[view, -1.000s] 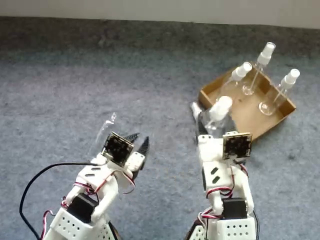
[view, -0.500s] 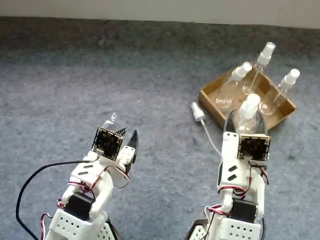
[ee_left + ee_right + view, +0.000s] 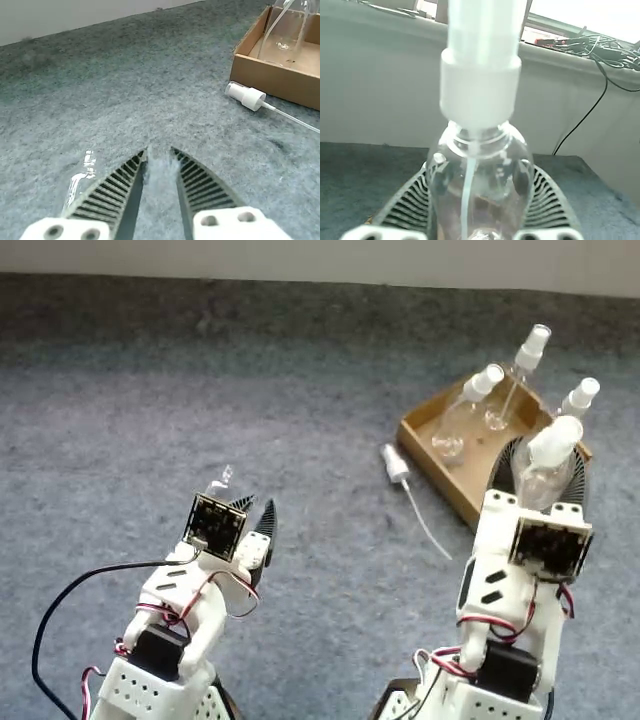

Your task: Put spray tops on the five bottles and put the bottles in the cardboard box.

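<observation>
**Status.** Three capped bottles (image 3: pixel 487 390) stand in the box (image 3: pixel 425 430), grouped toward its far side. The right gripper (image 3: pixel 541 462) is closed around the body of a fourth bottle (image 3: pixel 480 185). That bottle is upright with its top fitted and hangs over the near right part of the box. The fifth bottle (image 3: pixel 80 175) lies uncapped on the carpet (image 3: pixel 300 390), just beside the left gripper (image 3: pixel 159 150). The left gripper's jaws stand slightly apart and hold nothing. The last spray top (image 3: pixel 245 96) lies on the carpet near the box's outer wall, with its tube (image 3: pixel 428 525) trailing toward the arms.

**Remaining, as judged.**
1. Set the fourth bottle down in the box.
2. Cap the fifth bottle.
3. Box the fifth bottle.

**Clearances.**
- The held bottle's top is just beside the top of the nearest standing bottle (image 3: pixel 581 395). A sideways move could knock it, so a straight descent is advisable.
- The right jaws flank the bottle and must clear the near box wall on lowering.
- Bare box floor shows on the near left side, which leaves room for the fifth bottle.
- Open carpet lies between the left gripper and the loose top, with nothing in the way.
- The tube lies across the carpet between the arms and the box, so an arm passing low could snag it.
</observation>
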Available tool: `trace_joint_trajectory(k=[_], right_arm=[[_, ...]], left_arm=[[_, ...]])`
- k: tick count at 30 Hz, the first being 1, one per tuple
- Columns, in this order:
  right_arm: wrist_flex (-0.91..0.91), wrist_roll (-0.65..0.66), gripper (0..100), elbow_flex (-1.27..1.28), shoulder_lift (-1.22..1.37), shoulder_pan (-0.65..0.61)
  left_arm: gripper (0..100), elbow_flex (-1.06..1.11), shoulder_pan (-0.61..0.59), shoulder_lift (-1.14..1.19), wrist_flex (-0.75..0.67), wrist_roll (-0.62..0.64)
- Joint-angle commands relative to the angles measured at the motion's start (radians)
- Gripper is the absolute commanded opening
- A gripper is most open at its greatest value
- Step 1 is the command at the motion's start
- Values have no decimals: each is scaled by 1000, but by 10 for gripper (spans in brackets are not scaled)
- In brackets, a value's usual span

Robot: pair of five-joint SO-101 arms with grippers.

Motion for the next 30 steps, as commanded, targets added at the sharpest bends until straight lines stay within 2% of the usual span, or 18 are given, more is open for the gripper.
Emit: trace_joint_trajectory(k=[1,20,25,30], right_arm=[[-12,3,80,-139,176,12],[-493,-3,80,-162,791,13],[-613,-123,80,-162,946,28],[-659,-144,80,-163,1043,30]], left_arm=[[38,19,-12,-10,0,0],[38,19,-12,-10,0,0],[38,19,-12,-10,0,0],[38,19,-12,-10,0,0]])
